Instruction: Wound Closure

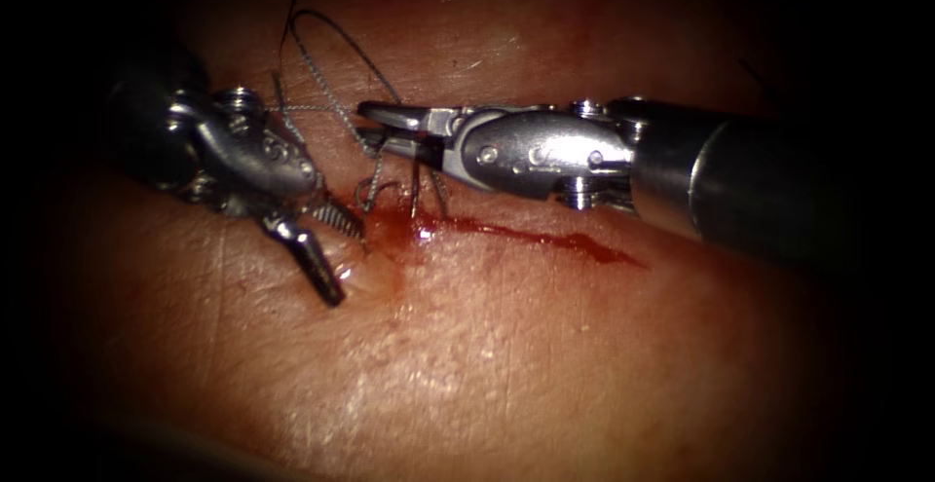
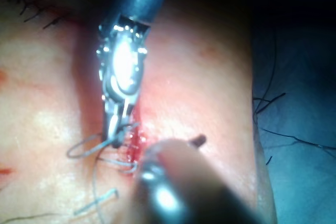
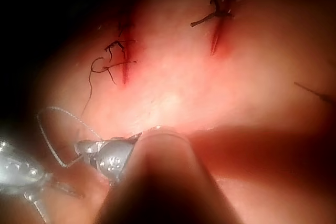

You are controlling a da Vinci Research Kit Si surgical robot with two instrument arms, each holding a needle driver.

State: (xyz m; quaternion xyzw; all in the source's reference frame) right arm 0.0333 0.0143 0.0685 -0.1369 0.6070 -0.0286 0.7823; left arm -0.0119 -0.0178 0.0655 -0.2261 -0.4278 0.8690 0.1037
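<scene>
Endoscope view: red fluid (image 1: 545, 239) is spread along the cut (image 1: 458, 226), which runs from the centre toward the right of the frame across the tissue (image 1: 506, 365). Grey thread (image 1: 317, 110) is looped and crossed in the upper left. It partly screens the gap between the two tools, and a small loop of it is seen at the left end of the cut. The left end effector (image 1: 339, 258) is held at centre left, just left of the cut, with its jaws spread and nothing gripped. The right end effector (image 1: 365, 124) is brought in from the right above the cut and has its jaws parted, with the thread around them. Where the needle lies cannot be told.

In the right wrist view two older cuts (image 3: 125, 66) are seen closed with dark stitches (image 3: 220, 3), well apart from the tools. In the left wrist view loose dark thread ends (image 2: 283, 135) are seen on a pale cloth (image 2: 304, 182) beside the tissue.
</scene>
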